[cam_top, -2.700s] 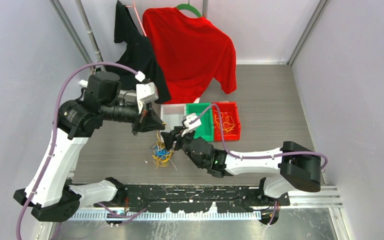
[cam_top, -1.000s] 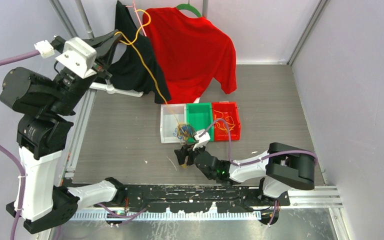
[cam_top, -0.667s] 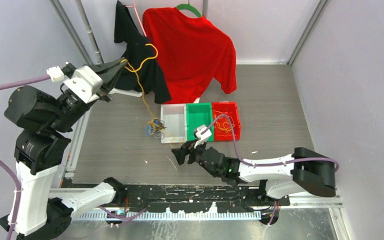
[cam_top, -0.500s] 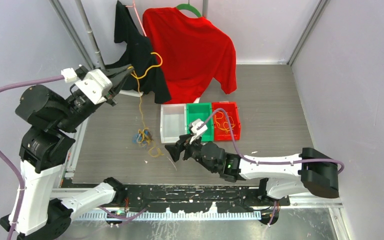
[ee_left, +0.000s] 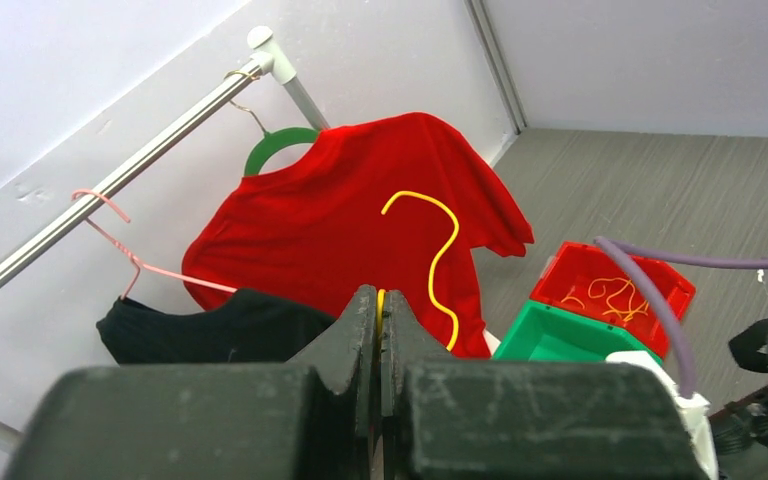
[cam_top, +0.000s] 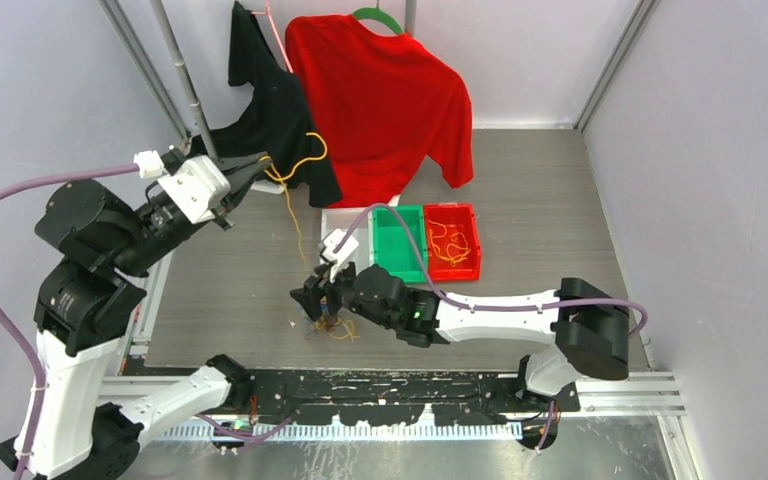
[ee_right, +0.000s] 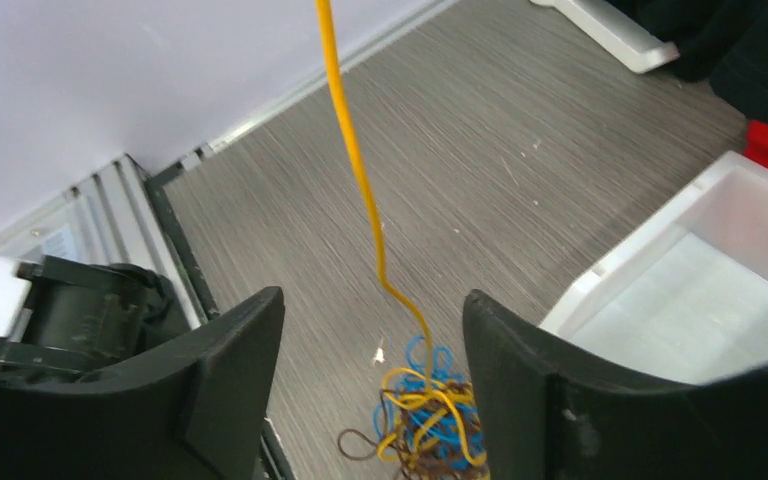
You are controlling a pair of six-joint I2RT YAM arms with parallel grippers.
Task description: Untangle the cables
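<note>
A tangle of orange-yellow, blue and seemingly dark brown cables (ee_right: 426, 432) lies on the floor, one orange-yellow strand (ee_right: 351, 150) rising taut.

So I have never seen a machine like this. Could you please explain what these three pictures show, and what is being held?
Two robot arms are bolted at the near edge of a table. One picture looks down from above; the other two come from a camera on each wrist.

The left hand is raised and shut on an orange-yellow cable, which runs down to a tangle of yellow, blue and brown cables on the table. The right hand hangs open above that tangle.

Behind stand a white bin, a green bin and a red bin holding yellow strands. A red shirt and a black garment hang on a rail.
</note>
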